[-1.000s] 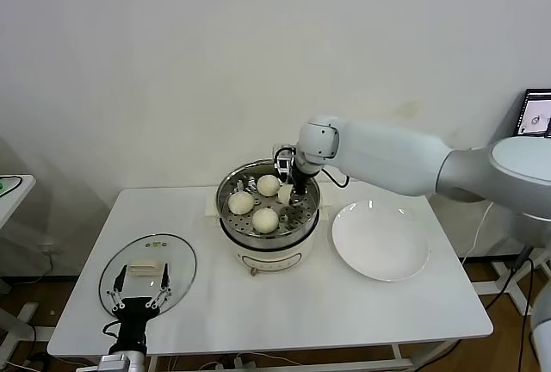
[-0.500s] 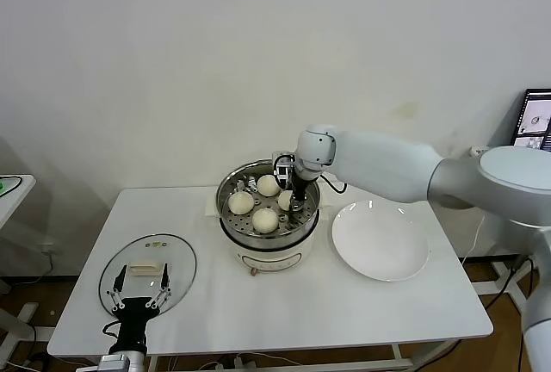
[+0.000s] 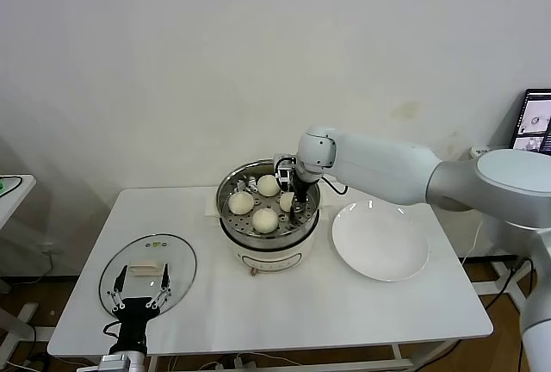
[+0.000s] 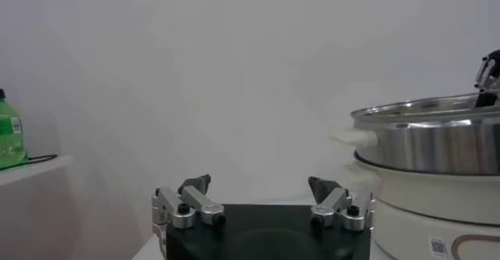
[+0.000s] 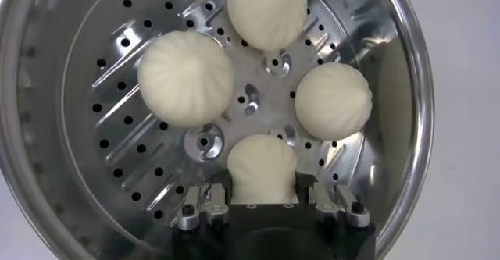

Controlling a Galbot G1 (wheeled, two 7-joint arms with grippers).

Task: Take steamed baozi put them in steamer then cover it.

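Since a second ago my right gripper (image 3: 291,201) has been sinking from the steamer's rim down into the basket; the fourth bun has come down with it.

Right gripper is clamping that fourth bun (image 5: 262,168) between its fingers, low over the perforated floor of the steamer (image 3: 231,184), on the side nearest the white plate (image 3: 380,241). Three buns (image 3: 257,204) are already sitting in the basket, close around the held one. I cannot tell whether the held bun is touching the floor yet.

Left gripper (image 3: 138,292) is waiting wide open over the glass lid (image 3: 176,256) at the counter's (image 3: 344,312) front left corner.

Risks as I am judging them:
- Releasing too high: bun is likely rolling into a neighbour.
- Soft dough may be sticking to a finger and lifting out on withdrawal.
- Fingers spreading in this tight cluster could be nudging the bun alongside.
- Steel wall is close; a tilted exit could be scraping the rim.
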